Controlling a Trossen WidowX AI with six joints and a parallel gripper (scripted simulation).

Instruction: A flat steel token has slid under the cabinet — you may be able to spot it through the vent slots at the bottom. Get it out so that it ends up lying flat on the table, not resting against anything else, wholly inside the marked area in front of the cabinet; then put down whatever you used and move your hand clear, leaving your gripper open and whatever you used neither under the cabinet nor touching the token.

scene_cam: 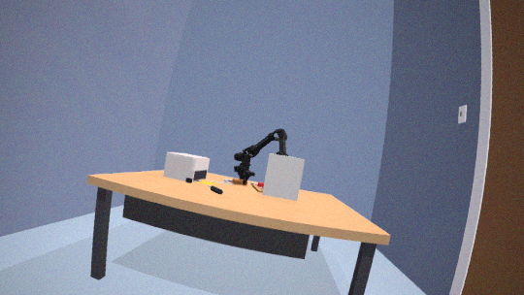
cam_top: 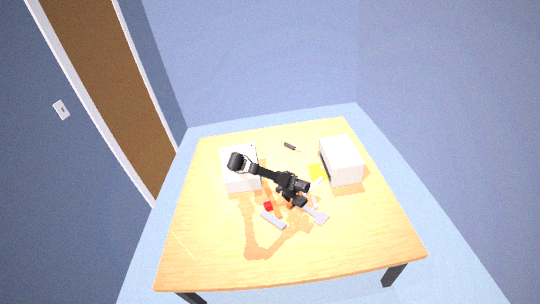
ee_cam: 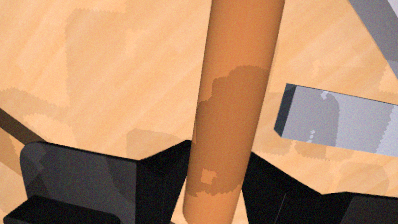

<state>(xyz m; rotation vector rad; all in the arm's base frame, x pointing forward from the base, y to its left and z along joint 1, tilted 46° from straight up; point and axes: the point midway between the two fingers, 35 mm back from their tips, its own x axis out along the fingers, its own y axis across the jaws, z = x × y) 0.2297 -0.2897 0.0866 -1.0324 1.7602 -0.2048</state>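
In the wrist view, the tool (ee_cam: 216,151) grips an orange-brown rod (ee_cam: 240,75) above the table (ee_cam: 125,60).

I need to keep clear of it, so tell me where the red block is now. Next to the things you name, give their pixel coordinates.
Top view: the red block (cam_top: 268,205) sits left of the gripper (cam_top: 296,200), just above the gray bar (cam_top: 273,220).

And here's the wooden tabletop (cam_top: 215,250) (scene_cam: 320,209), pale and lightly grained, on dark legs! Over on one side sits the white cabinet (cam_top: 345,162) (scene_cam: 181,166), with the yellow marked area (cam_top: 315,171) (scene_cam: 208,182) right in front of its dark opening. There's a black-handled tool (cam_top: 289,146) (scene_cam: 216,189) lying nearby, a red block (cam_top: 268,205) (scene_cam: 260,184) near a grey bar (cam_top: 273,220), and a flat-bladed spatula (cam_top: 320,218) lying well apart from the cabinet.
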